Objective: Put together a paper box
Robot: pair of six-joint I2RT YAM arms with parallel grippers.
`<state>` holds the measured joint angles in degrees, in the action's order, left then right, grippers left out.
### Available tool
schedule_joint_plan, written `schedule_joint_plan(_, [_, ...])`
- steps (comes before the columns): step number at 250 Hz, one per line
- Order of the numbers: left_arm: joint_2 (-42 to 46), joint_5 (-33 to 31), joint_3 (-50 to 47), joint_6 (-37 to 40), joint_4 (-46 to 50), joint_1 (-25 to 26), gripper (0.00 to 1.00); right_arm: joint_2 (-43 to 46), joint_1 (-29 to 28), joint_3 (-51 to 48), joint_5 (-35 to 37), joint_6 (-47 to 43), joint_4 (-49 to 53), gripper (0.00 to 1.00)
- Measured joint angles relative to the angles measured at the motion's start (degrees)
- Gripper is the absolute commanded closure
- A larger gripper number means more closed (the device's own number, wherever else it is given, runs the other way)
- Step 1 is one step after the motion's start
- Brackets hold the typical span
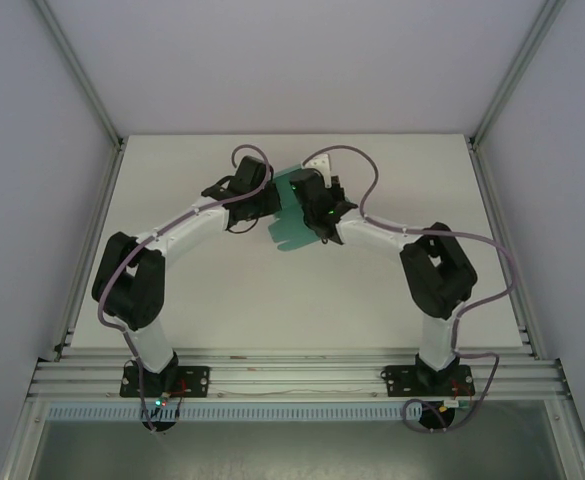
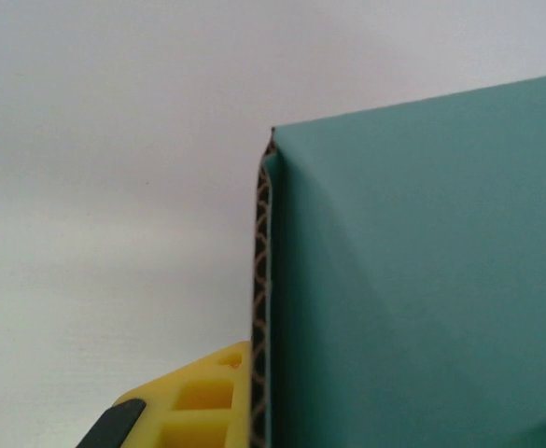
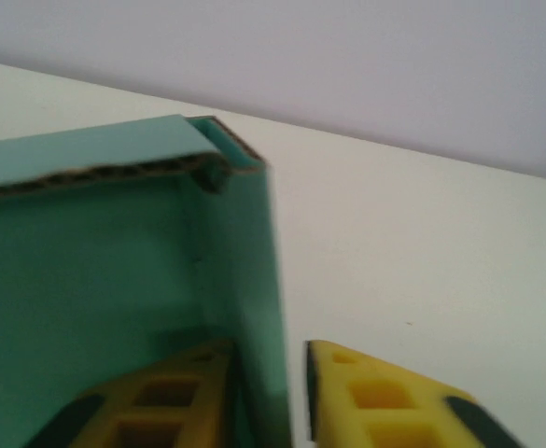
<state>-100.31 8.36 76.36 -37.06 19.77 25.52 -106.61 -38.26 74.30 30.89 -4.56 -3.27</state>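
The teal-green paper box (image 1: 290,228) is held up over the middle of the table between both arms. In the left wrist view its folded wall (image 2: 422,280) shows a corrugated edge, and my left gripper (image 2: 259,378) is shut on that wall; one yellow finger (image 2: 207,392) presses the edge and the other is hidden behind the card. In the right wrist view my right gripper (image 3: 268,364) straddles a side wall of the paper box (image 3: 86,261). One finger (image 3: 175,392) is inside and the other stands outside with a small gap, so the jaws are open. From above, the left gripper (image 1: 264,203) and right gripper (image 1: 310,203) meet at the box.
A small white plate is mounted on the right gripper. Aluminium frame rails (image 1: 92,230) run along the table's sides and near edge, with grey walls around. Arm cables loop above both wrists.
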Motion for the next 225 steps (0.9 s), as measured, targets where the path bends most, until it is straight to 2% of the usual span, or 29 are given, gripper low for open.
schedule_joint_plan(14, [0.02, 0.22, -0.13, 0.04, 0.61, -0.07, 1.0, 2.56, 1.03, -2.75, -4.11, 0.66, -0.96, 0.44])
schedule_joint_plan(42, [0.79, 0.52, -1.27, 0.9, 0.61, -0.33, 1.0, 9.51, 3.69, -8.52, -12.98, -0.09, -2.12, 0.2])
schedule_joint_plan(57, [1.6, 1.05, -1.64, 1.6, 0.57, -0.52, 1.0, 13.79, 4.76, -11.61, -18.36, -0.07, -2.47, 0.0])
schedule_joint_plan(86, [3.15, 1.49, -2.49, 3.65, 0.63, -1.2, 1.0, 22.18, 5.92, -16.7, -27.39, -0.55, -3.54, 0.0])
schedule_joint_plan(111, [3.43, 1.68, -2.82, 5.79, 0.94, -1.68, 1.0, 28.89, 6.05, -19.74, -31.32, 1.18, -4.33, 0.0])
schedule_joint_plan(161, [3.43, 4.31, -2.75, 11.72, 5.7, -1.95, 1.0, 40.44, 7.63, -23.96, -31.32, 7.63, -3.61, 0.0])
schedule_joint_plan(187, [1.88, 6.84, 0.02, 14.91, 12.55, -1.7, 1.0, 44.11, 9.9, -23.96, -30.71, 11.3, 1.33, 0.0])
schedule_joint_plan(225, [-3.43, 6.43, 5.97, 18.82, 23.78, 0.37, 1.0, 46.82, 11.1, -23.96, -30.12, 13.9, 10.38, 0.0])
